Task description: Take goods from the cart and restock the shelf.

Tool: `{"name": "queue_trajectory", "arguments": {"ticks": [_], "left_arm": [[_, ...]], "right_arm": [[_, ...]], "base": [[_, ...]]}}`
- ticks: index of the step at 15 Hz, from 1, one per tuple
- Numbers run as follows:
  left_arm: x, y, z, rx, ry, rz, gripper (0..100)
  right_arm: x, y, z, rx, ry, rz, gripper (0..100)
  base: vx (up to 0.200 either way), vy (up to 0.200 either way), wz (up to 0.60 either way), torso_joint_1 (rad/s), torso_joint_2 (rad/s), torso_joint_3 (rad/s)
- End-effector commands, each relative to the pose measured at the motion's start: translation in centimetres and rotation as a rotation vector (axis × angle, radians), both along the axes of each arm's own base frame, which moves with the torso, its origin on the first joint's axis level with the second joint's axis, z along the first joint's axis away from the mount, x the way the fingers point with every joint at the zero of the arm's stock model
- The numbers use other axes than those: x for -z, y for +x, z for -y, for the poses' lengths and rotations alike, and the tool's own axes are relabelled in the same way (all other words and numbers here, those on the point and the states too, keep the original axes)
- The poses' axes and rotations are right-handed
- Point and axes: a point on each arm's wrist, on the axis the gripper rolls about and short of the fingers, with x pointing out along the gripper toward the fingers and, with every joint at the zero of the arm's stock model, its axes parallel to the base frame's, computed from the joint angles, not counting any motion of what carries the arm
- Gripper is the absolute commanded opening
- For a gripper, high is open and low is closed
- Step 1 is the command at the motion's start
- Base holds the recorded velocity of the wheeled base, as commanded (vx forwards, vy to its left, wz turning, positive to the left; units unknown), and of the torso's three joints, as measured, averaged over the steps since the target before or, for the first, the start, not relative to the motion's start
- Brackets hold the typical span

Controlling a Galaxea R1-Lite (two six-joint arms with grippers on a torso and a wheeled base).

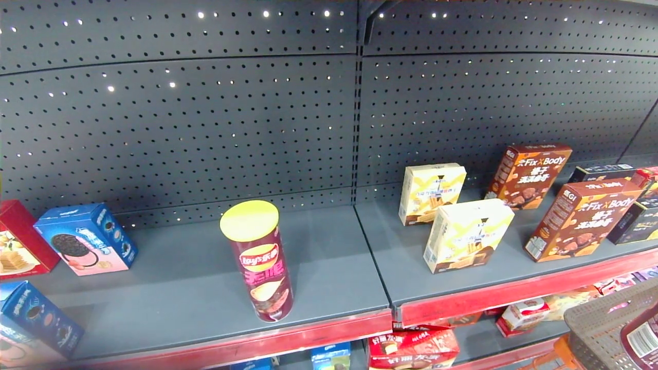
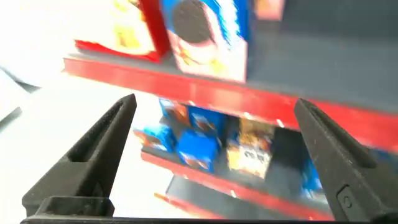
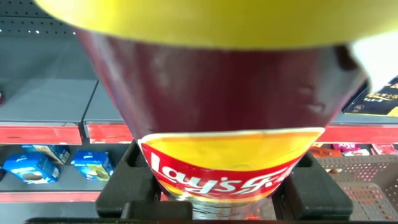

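A chips can (image 3: 217,93) is held tight across the right gripper (image 3: 217,190), low by the cart basket (image 1: 599,329). The bare shelf (image 1: 329,257) spot beside the standing can (image 1: 261,262) lies up and left. The left gripper (image 2: 214,155) is spread wide, empty.

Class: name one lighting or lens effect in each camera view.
Head view: the red shelf edge and pegboard seams bow, wide-lens distortion; light pinpoints through the holes. Left wrist view: the floor beyond the open left gripper burns out white. Right wrist view: the gripped chip can looms, swollen by closeness.
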Motion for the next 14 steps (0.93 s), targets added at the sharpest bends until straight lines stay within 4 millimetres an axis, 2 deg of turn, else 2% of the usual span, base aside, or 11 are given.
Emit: {"name": "queue_trajectory", "arguments": {"ticks": [1, 2, 5, 8, 14], "left_arm": [[0.06, -0.31, 0.38, -0.066, 0.028, 0.048, 100], [0.06, -0.25, 0.48, -0.110, 0.027, 0.050, 100], [0.53, 0.06, 0.26, -0.104, 0.039, 0.081, 100], [0.53, 0.05, 0.25, -0.115, -0.028, 0.134, 100], [0.53, 0.05, 0.25, -0.115, -0.028, 0.134, 100]], "right_arm": [[-0.01, 0.02, -0.01, -0.001, 0.000, -0.001, 0], [0.03, 0.00, 0.00, -0.001, 0.002, -0.001, 0], [0.30, -0.30, 0.05, -0.005, 0.028, 0.001, 0], [-0.18, -0.67, 0.13, -0.006, 0.052, 0.027, 0], [-0.29, -0.94, 0.21, 0.000, 0.063, 0.042, 0]], "base": [[0.000, 0.000, 0.00, 0.000, 0.00, 0.000], [0.000, 0.000, 0.00, 0.000, 0.00, 0.000], [0.000, 0.000, 0.00, 0.000, 0.00, 0.000], [0.000, 0.000, 0.00, 0.000, 0.00, 0.000], [0.000, 0.000, 0.00, 0.000, 0.00, 0.000]]}}
